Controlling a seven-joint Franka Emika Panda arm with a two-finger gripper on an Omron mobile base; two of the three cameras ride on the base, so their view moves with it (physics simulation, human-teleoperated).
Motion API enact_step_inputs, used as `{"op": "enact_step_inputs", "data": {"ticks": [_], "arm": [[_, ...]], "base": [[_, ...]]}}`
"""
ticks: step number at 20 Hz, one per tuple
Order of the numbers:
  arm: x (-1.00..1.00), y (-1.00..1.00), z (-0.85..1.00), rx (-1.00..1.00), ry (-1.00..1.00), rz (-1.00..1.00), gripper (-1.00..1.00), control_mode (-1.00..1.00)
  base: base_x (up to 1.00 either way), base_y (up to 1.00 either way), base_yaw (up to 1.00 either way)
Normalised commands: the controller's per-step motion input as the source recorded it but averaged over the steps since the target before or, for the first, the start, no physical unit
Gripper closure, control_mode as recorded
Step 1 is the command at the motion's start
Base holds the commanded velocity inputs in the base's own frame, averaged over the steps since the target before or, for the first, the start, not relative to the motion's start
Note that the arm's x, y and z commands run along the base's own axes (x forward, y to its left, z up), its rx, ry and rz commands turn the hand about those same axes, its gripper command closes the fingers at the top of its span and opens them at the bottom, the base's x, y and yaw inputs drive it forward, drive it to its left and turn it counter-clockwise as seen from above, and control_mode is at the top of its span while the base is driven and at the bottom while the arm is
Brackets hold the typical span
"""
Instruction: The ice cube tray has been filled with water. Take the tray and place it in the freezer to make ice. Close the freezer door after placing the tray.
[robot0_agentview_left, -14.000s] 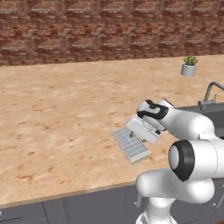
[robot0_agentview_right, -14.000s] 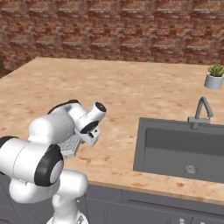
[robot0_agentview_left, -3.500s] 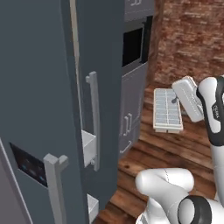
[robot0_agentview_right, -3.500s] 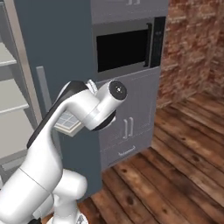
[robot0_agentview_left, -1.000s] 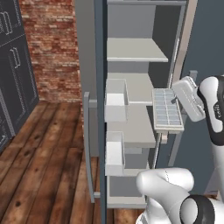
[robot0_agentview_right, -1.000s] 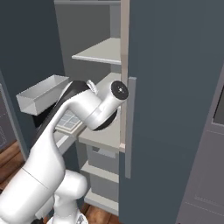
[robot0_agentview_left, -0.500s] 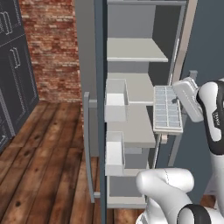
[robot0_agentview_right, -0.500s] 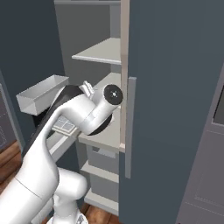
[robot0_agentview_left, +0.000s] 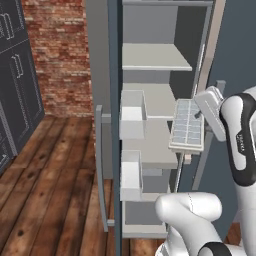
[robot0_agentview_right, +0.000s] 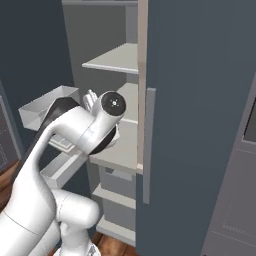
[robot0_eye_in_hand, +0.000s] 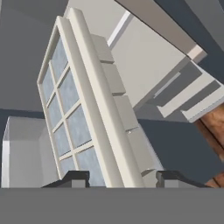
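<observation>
- Room: I see a brick wall (robot0_agentview_left: 60, 55) at the left, a dark wood floor (robot0_agentview_left: 45, 185) below it, and dark panelled cabinets (robot0_agentview_left: 15, 85) at the far left edge.
- Freezer (robot0_agentview_left: 155, 55): it stands open in front of the base. Grey shelves (robot0_agentview_left: 155, 62) run across its interior at several heights.
- Freezer door (robot0_agentview_left: 112, 125): it is swung out and seen edge-on from the left base view. Its long grey handle (robot0_agentview_left: 100, 165) faces left. Two white door bins (robot0_agentview_left: 132, 115) sit on its inner face, one above the other.
- Arm: it reaches up from the lower right of the left base view toward the right side of the opening.
- Gripper (robot0_eye_in_hand: 119, 178): the fingers (robot0_eye_in_hand: 76, 178) are closed on the near long rim of the tray, one on each side of it. I read this as a firm pinch.
- Tray (robot0_agentview_left: 188, 125): it is held in front of the middle shelf, at the right side of the opening, and is tilted. In the hand view, its water-filled cells lie to the left of the gripped rim and the tray extends away from the fingertips. I cannot tell whether its far end touches the shelf.
</observation>
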Motion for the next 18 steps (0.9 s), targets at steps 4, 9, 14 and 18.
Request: {"op": "enact_step_inputs", "data": {"ticks": [4, 9, 14, 18], "arm": [[-0.14, 0.0, 0.33, 0.01, 0.0, -0.09, 1.0, -1.0], [-0.02, 0.0, 0.27, 0.0, 0.0, -0.13, 1.0, -1.0], [0.0, 0.0, 0.16, 0.03, 0.0, -0.16, 1.0, -1.0], [-0.07, 0.0, 0.25, 0.04, 0.0, -0.13, 1.0, -1.0]], "base": [[0.0, 0.0, 0.0], [0.0, 0.0, 0.0], [0.0, 0.0, 0.0], [0.0, 0.0, 0.0]]}}
